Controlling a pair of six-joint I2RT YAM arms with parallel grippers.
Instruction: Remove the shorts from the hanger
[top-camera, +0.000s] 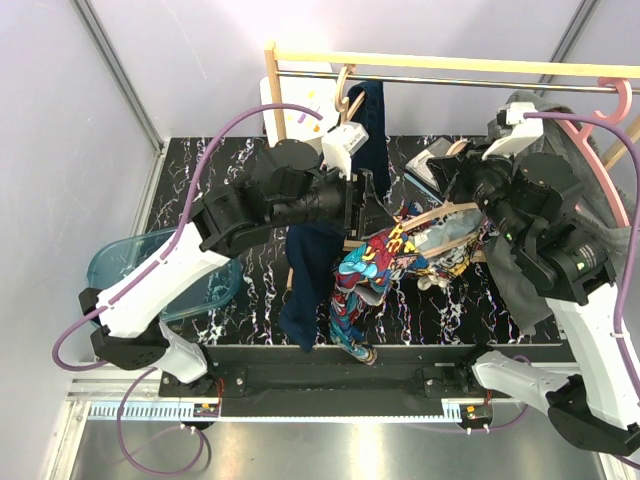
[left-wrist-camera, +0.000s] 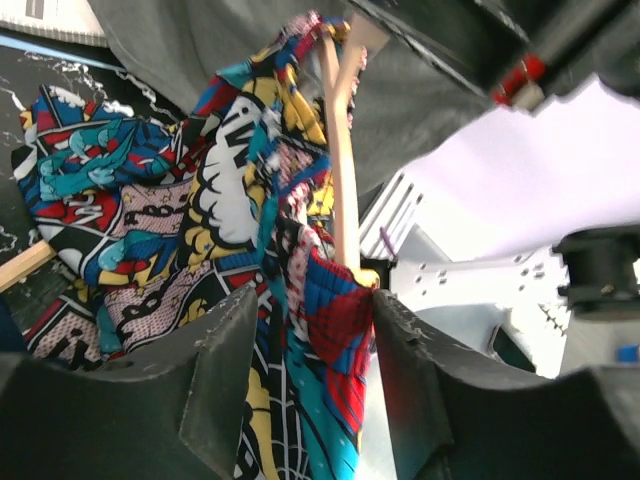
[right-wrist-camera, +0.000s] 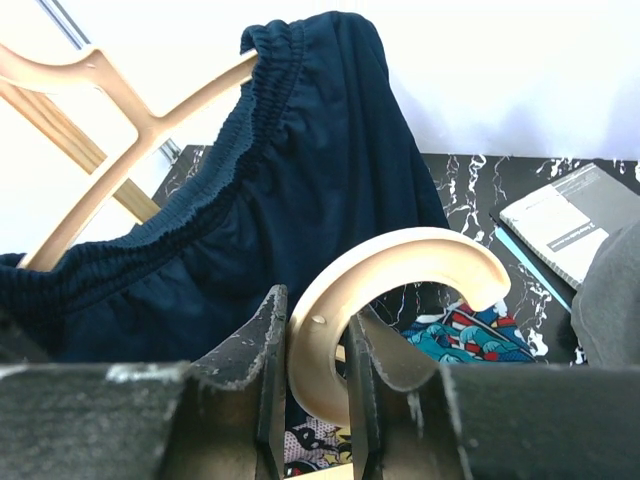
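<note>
Your right gripper (right-wrist-camera: 318, 400) is clamped on the hanger hook (right-wrist-camera: 400, 265), which stands up between its fingers. Your left gripper (left-wrist-camera: 312, 350) is open around the cartoon-print shorts (left-wrist-camera: 230, 200), which are bunched between its fingers with the hanger bar (left-wrist-camera: 343, 170) running past the tips. I judge that pair only partly worked off. The navy shorts (right-wrist-camera: 300, 200) drape a second wooden hanger (right-wrist-camera: 130, 120) beyond the right fingers. The grey shorts (top-camera: 520, 285) hang to their right, on a pink hanger. No pair is free yet.

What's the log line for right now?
left gripper: open around print shorts | right gripper: shut on hanger hook | print shorts: not yet off | navy shorts: on second hanger
</note>
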